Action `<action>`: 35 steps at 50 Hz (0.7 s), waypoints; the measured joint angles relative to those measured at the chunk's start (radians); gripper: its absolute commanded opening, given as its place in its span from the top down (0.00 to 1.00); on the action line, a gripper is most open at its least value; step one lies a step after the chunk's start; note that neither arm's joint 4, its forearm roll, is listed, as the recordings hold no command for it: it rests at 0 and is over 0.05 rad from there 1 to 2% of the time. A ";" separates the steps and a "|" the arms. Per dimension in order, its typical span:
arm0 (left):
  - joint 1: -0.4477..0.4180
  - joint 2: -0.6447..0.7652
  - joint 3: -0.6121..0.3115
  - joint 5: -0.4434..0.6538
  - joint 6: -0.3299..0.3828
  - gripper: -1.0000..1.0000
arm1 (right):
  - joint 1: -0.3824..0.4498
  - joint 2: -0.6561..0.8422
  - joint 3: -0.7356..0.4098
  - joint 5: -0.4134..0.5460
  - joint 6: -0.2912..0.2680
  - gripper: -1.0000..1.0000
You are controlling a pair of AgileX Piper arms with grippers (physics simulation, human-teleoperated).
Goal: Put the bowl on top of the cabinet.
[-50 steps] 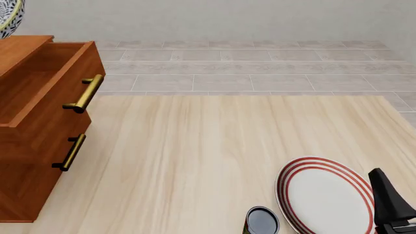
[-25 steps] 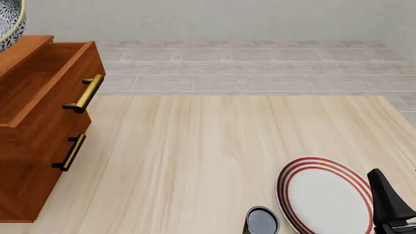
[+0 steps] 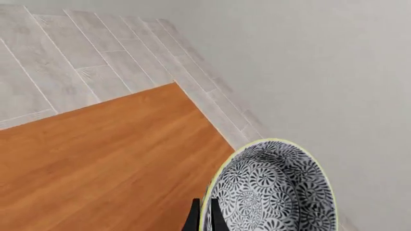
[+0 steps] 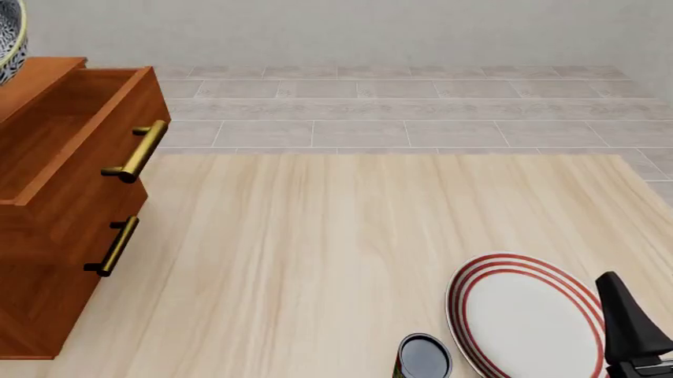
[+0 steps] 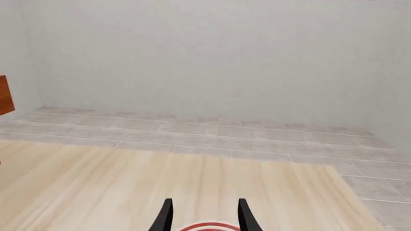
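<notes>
The front view looks down over the table (image 4: 315, 260); both wrist views look along their jaws.

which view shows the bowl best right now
The left wrist view: the bowl fills its lower part, patterned inside and pale rim plain, with the left gripper pinching its rim above the cabinet top. The front view catches only a sliver at its upper left edge. The right wrist view shows none of it.

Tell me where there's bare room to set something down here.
The table is bare between the cabinet and the plate, back to its far edge. The cabinet's top is bare beside the bowl. It is crowded at the near right: plate, can, right gripper.
</notes>
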 measured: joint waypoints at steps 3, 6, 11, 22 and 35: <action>0.006 0.010 -0.005 0.001 0.001 1.00 | 0.000 0.000 0.000 0.000 -0.001 0.00; 0.013 0.021 -0.011 0.003 0.003 1.00 | 0.000 0.000 -0.001 0.000 -0.001 0.00; 0.026 0.040 -0.021 0.004 0.006 1.00 | -0.001 0.000 -0.002 0.001 -0.002 0.00; 0.048 0.075 -0.038 0.003 0.008 1.00 | -0.001 0.000 -0.003 0.001 -0.003 0.00; 0.061 0.105 -0.050 0.003 0.008 1.00 | -0.002 0.000 -0.001 -0.001 -0.007 0.00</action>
